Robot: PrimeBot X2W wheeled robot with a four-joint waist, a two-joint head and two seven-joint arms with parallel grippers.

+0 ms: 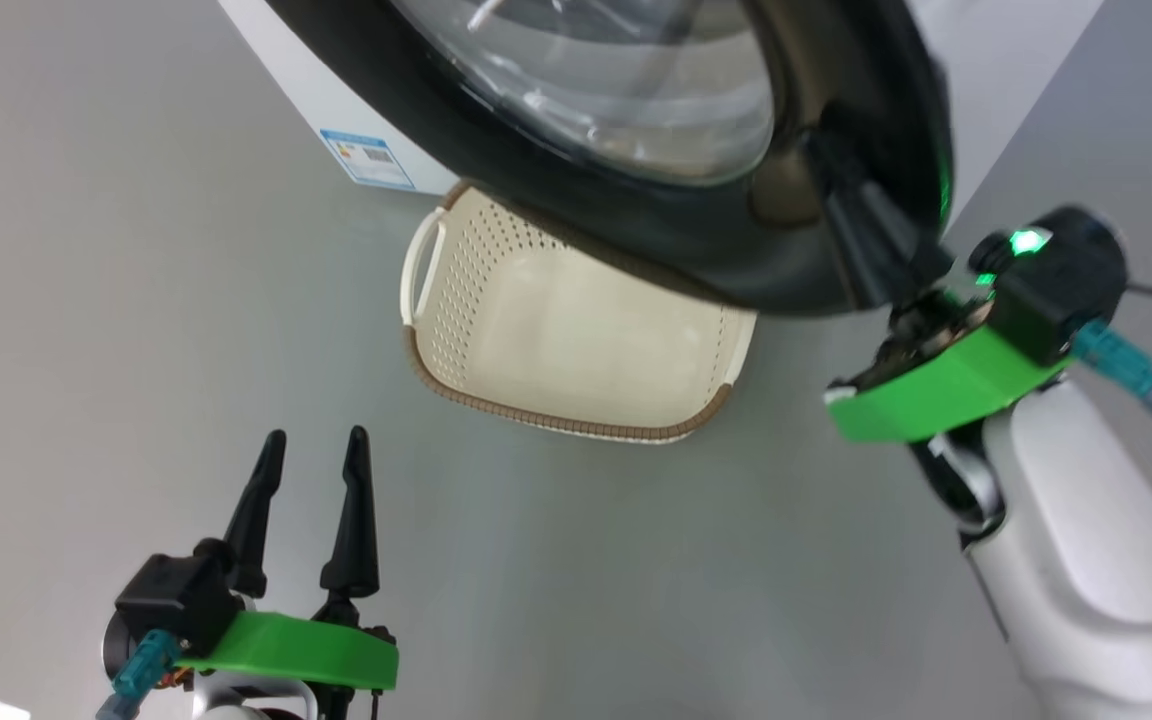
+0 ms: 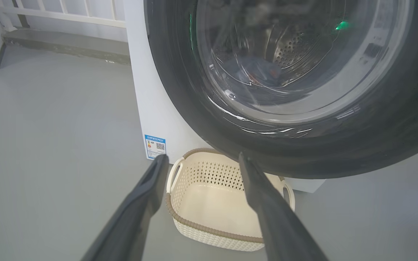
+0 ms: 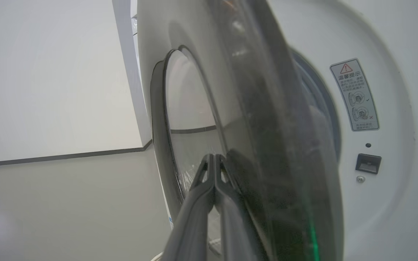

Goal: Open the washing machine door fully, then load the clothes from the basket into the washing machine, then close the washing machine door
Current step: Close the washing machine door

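Nearest you, the left gripper [image 1: 317,433] hangs low over the floor with its fingers spread and nothing between them. It is well apart from the door and has no part in this step. Just beyond its tips the basket [image 2: 212,206] stands upright on the floor beneath the door, with no garment in it.

The right gripper [image 3: 213,163] is your working tool. Its fingers are pressed tip to tip, gripping nothing, and laid against the glossy outer face of the washing machine door [image 3: 267,137]. In the right wrist view the door stands edge-on with its rim running up the view. It lies to the right of the fingers, between them and the white front of the washing machine [image 3: 386,72]. A gap shows between rim and front, so the door is ajar and not latched.

My judgement is that loading is done and closing is in hand. The push must carry the rim across toward the latch recess [image 3: 368,163].

The left wrist view faces the glass squarely. Through it you get a blurred blue heap with orange marks, which I take for the clothes [image 2: 259,72], lying low in the steel drum [image 2: 296,47].
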